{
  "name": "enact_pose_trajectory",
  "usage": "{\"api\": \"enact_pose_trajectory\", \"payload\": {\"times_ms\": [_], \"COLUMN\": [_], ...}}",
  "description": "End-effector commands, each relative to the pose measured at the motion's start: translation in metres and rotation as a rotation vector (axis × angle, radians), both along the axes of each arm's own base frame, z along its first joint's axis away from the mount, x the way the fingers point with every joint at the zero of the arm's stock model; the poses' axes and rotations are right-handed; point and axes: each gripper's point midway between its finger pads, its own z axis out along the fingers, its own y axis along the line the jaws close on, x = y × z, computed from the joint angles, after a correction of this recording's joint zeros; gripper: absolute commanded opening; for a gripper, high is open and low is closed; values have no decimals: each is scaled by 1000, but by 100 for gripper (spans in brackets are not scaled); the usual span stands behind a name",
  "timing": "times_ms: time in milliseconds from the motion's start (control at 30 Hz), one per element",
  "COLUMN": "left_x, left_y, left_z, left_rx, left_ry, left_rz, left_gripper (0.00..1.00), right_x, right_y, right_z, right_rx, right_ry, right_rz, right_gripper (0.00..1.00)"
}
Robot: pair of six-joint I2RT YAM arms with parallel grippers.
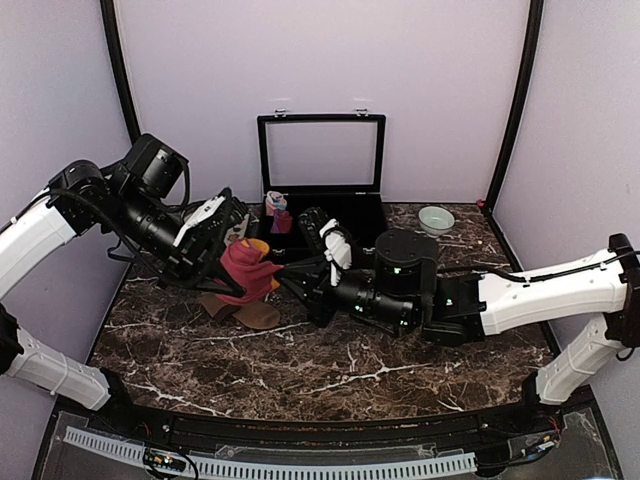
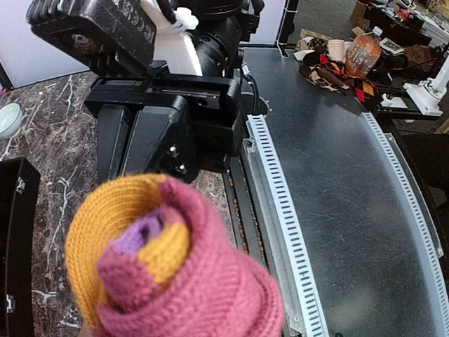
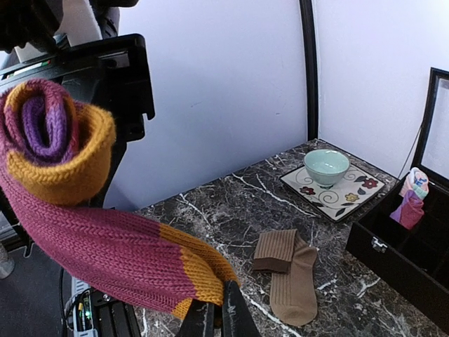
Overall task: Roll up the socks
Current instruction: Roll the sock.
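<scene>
The red-maroon sock [image 1: 250,268] hangs in the air between both grippers. Its striped purple-and-orange cuff is rolled up at the left gripper's [image 1: 228,262] end, and that roll [image 2: 161,274] fills the left wrist view and hides the left fingers. My right gripper [image 3: 219,317] is shut on the sock's orange toe [image 3: 200,270], low in the right wrist view. The tan-brown socks [image 3: 291,270] lie flat on the marble table [image 1: 350,360], under the hanging sock [image 3: 105,253]. In the top view they show as a brown patch [image 1: 248,313].
An open black box [image 1: 345,212] stands at the back of the table with a pink and light-blue bundle [image 3: 411,200] inside. A pale green bowl [image 3: 326,166] sits on a flowered plate [image 3: 351,196] at the back left. The right arm's body [image 2: 168,126] is close in front of the left wrist camera.
</scene>
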Motion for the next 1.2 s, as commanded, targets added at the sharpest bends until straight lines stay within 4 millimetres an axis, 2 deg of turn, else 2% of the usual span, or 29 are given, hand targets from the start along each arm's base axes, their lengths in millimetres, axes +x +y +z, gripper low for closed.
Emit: {"api": "enact_pose_trajectory", "payload": {"times_ms": [0, 67, 133, 233, 300, 400, 500, 700, 933, 1167], "left_x": [-25, -26, -27, -31, -35, -41, -44, -53, -65, -68], "left_y": [5, 4, 4, 7, 8, 10, 9, 8, 10, 12], "left_z": [15, 16, 15, 16, 17, 17, 18, 26, 36, 32], "left_rx": [-49, -52, -50, -51, -54, -60, -72, -101, -145, -138], "left_ry": [78, 88, 93, 104, 119, 145, 184, 255, 327, 349], "left_rz": [-91, -97, -97, -113, -121, -142, -154, -188, -246, -251], "left_gripper": [0, 0, 0, 0, 0, 0, 0, 0, 0, 0], "right_x": [-5, -13, -24, -32, -43, -52, -58, -73, -84, -87], "right_y": [-4, 3, 9, -2, -14, -31, -35, -22, 2, 22], "right_z": [26, 35, 40, 40, 46, 63, 81, 100, 105, 108], "right_rx": [83, 107, 114, 98, 86, 74, 53, 61, 67, 79], "right_ry": [-6, -12, -15, -49, -86, -142, -203, -272, -303, -298], "right_rz": [44, 103, 168, 204, 273, 352, 390, 509, 640, 711], "right_gripper": [3, 6, 20, 35, 41, 43, 43, 46, 45, 43]}}
